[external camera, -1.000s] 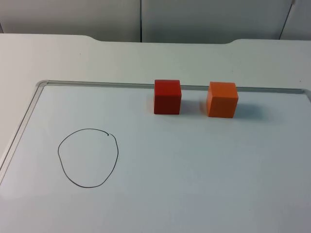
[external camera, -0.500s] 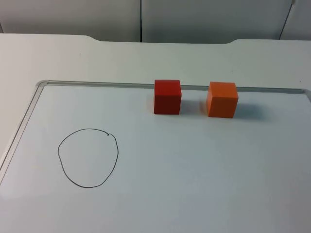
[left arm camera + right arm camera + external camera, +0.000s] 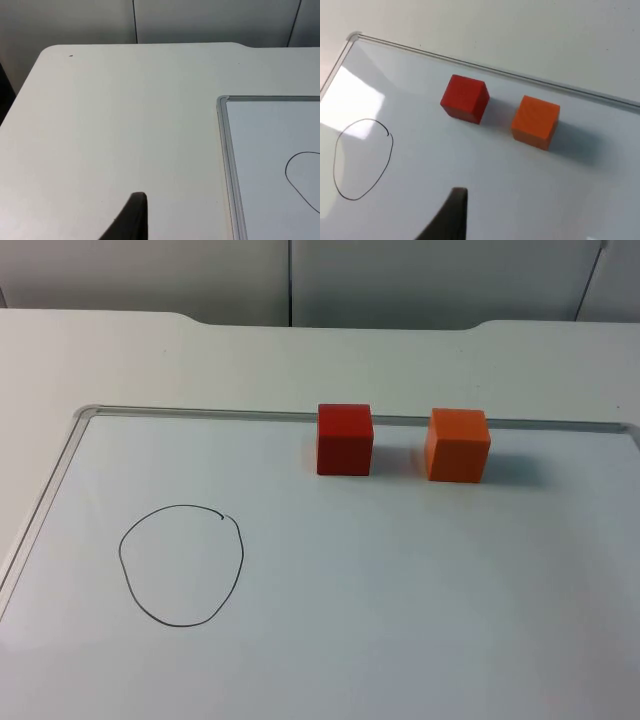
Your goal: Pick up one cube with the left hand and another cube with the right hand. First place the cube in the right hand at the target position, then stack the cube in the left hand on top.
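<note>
Two cubes side by side, circle bare, both arms waiting off the board.

Red cube [image 3: 345, 439] and orange cube [image 3: 458, 444] sit apart near the whiteboard's [image 3: 400, 590] far rim, red on the left, nothing between them or around them. The drawn circle [image 3: 181, 565] lies well apart, toward the board's near left. Left gripper [image 3: 131, 219] hangs over the white table [image 3: 110, 125] just off the board's left frame; one dark fingertip is seen, so whether that claw is apart or together I cannot tell. Right gripper [image 3: 451, 215] hangs over the board looking at both cubes; same story, cannot tell. A grey wall [image 3: 300, 280] closes the back.
</note>
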Robot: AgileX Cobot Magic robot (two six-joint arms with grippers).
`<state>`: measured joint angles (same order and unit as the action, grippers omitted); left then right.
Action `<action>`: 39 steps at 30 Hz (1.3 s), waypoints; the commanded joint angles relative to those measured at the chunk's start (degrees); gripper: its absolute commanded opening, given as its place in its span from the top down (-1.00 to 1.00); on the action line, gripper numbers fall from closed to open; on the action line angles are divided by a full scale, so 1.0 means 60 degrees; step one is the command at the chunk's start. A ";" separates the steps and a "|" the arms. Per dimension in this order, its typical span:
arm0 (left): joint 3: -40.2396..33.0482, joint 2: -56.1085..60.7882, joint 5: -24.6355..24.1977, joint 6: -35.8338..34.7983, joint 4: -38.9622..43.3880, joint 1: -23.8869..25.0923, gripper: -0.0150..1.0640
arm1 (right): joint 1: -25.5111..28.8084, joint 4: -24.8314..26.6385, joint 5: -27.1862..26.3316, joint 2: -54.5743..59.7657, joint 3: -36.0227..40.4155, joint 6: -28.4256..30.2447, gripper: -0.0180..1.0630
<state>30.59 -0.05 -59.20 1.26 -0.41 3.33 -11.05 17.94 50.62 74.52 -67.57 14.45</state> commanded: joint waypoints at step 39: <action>-0.0189 0.0008 -0.0424 -0.0026 -0.0148 0.0047 -0.98 | -0.1710 -0.2764 -0.2494 0.5965 -0.1551 -0.5338 -0.85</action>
<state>29.84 -0.05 -61.77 1.26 -0.73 3.33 -21.00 1.76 34.91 109.24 -74.79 -16.65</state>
